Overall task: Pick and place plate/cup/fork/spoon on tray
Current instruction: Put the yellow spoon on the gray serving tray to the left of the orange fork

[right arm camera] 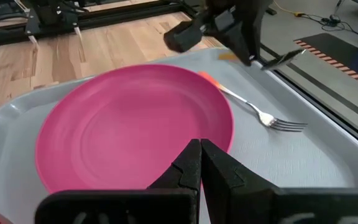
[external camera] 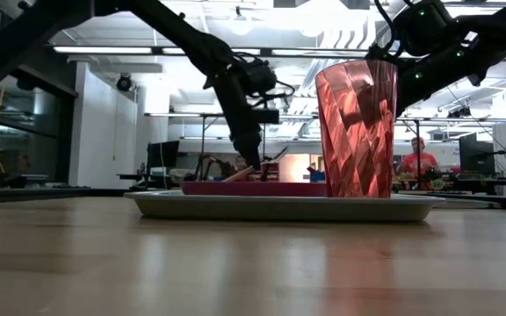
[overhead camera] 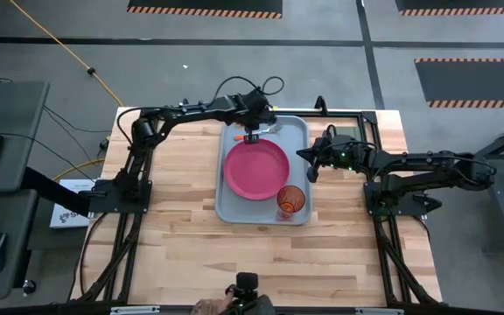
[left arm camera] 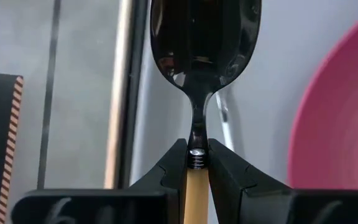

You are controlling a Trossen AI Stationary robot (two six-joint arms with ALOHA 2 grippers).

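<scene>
Spoon, silver metal bowl, orange-yellow plastic handle point(left arm camera: 197, 186) | my left jaws point(left arm camera: 197, 163) clamp its neck over grey-blue rectangular tray point(overhead camera: 298, 131) | right jaws point(right arm camera: 200, 163) pressed together, empty.

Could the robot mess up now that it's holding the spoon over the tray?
Maybe. The left claw pinches the spoon only at its thin neck, so it might swivel or slip. The fork already lies on the tray right below, beside the plate, so the spoon could land on it or the plate rim. The right claw waits close to the plate and could nudge it.
</scene>
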